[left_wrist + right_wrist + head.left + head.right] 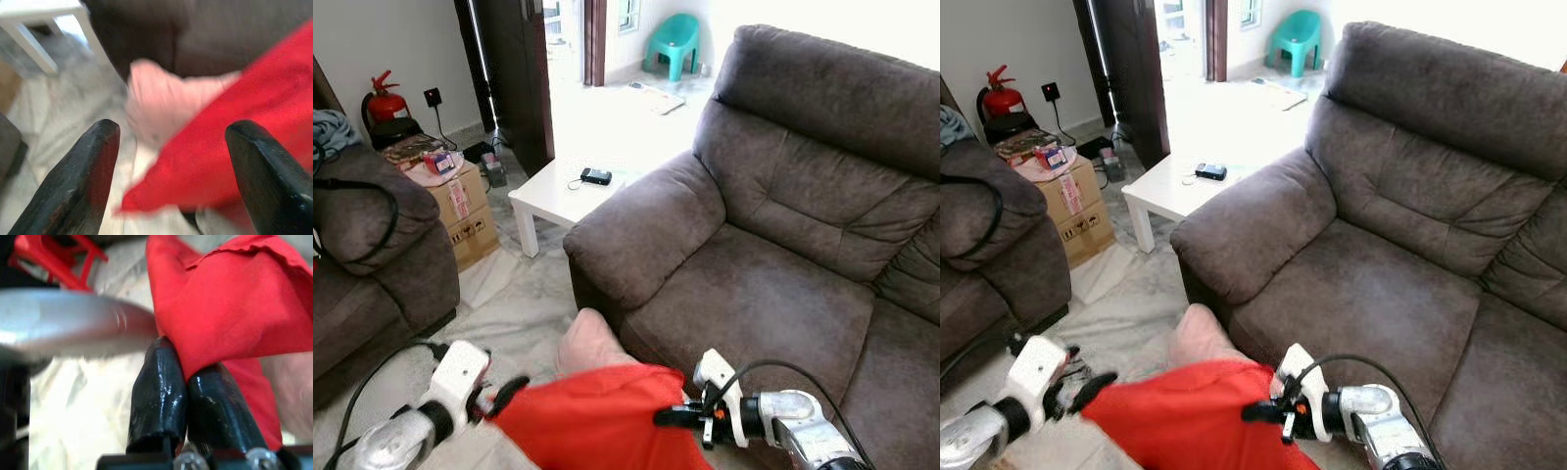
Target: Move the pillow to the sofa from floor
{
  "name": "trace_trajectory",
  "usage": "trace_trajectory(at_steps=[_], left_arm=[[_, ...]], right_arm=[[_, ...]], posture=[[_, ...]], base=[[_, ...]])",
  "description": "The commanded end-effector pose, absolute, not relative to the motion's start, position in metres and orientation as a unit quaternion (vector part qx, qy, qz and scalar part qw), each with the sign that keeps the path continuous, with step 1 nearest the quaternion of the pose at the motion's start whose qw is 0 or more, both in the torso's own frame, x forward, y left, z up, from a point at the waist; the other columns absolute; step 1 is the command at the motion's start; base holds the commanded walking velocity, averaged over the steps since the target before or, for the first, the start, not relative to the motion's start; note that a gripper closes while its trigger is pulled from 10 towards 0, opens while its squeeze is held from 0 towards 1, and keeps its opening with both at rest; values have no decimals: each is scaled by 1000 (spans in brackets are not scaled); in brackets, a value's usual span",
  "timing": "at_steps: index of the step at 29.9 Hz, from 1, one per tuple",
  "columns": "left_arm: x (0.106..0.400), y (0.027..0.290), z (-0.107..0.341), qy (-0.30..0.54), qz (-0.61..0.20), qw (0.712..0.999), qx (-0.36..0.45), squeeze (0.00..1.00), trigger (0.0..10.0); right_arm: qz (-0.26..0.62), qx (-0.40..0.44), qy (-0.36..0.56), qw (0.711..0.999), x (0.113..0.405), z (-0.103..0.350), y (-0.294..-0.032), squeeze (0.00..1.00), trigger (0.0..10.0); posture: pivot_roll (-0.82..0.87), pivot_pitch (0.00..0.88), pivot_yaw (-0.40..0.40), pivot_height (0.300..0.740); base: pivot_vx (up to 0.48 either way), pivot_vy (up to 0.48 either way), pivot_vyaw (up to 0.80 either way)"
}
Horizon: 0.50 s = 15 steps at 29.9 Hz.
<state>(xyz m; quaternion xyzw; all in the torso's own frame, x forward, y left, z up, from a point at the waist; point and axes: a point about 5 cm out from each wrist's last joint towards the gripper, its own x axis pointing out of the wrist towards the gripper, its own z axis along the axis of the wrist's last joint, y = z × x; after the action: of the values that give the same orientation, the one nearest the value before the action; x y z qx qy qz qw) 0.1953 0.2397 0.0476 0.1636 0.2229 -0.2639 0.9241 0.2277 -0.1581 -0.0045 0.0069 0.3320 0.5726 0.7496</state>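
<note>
Right wrist view: my right hand [188, 382] is pinched shut on the red pillow [597, 416] edge, left hand [171, 171] wide beside it, pillow low before the sofa [773, 284]; soft, light, floppy, so grip the seam.

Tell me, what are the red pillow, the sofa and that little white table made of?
The pillow looks like soft matte red cloth: it creases and sags where the right tool pinches it. The sofa seems to be brown suede-like or microfibre fabric, with a dull nap and lighter brushed patches. The table looks like smooth white painted or laminated board; which one, I cannot tell.
</note>
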Motion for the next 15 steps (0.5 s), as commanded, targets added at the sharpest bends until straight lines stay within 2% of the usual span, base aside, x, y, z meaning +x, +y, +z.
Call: trace_trajectory(at_steps=[1,4,7,8,12,13,15], left_arm=[[185,237,39,259,-298,906,151,0,10000],[175,238,33,287,-322,890,148,0,10000],[159,240,24,316,-369,854,187,0,10000],[150,245,18,333,-392,829,220,0,10000],[138,257,9,356,-418,786,285,0,10000],[138,257,9,356,-418,786,285,0,10000],[145,261,6,340,-408,779,333,0,10000]], right_arm=[[596,-15,300,745,235,7,-154,0,10000],[597,-23,310,740,234,4,-153,0,10000],[600,-26,311,737,235,3,-151,0,10000],[602,-27,310,736,235,4,-150,0,10000],[609,-29,309,730,236,5,-150,0,10000],[609,-29,309,730,236,5,-150,0,10000],[623,-40,308,718,232,5,-150,0,10000]], posture=[[211,0,-97,740],[214,0,-101,740],[218,0,-106,740],[219,0,-107,740],[221,0,-110,740],[221,0,-110,740],[218,0,-115,740]], base=[[0,0,0],[0,0,0],[0,0,0],[0,0,0],[0,0,0],[0,0,0],[0,0,0]])
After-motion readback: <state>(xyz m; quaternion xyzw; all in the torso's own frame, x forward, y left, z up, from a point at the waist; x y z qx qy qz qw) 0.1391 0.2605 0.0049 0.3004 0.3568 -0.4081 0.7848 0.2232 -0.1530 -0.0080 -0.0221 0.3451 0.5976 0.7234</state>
